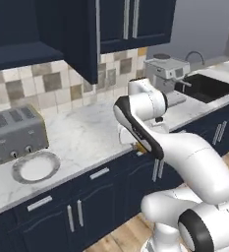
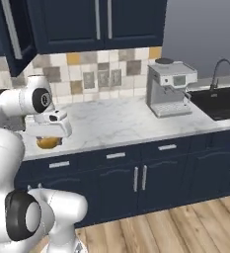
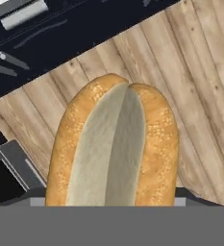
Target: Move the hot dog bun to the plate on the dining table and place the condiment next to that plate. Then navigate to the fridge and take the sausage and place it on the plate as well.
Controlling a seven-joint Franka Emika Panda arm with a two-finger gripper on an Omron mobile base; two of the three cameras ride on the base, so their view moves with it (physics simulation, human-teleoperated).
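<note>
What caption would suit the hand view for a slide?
Split hot dog bun held in the gripper, seen close up above the wooden floor and navy cabinets.

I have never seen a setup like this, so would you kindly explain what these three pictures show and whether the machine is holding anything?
It is a rendered kitchen with a white robot arm on a driving base. Two pictures look over the arm from behind, left and right. The third looks along its hand, past the jaws.

On the marble worktop stand a toaster, a white plate with a grey rim and a coffee machine, beside a sink.

The gripper holds the hot dog bun, lifted over the wooden floor.
</note>
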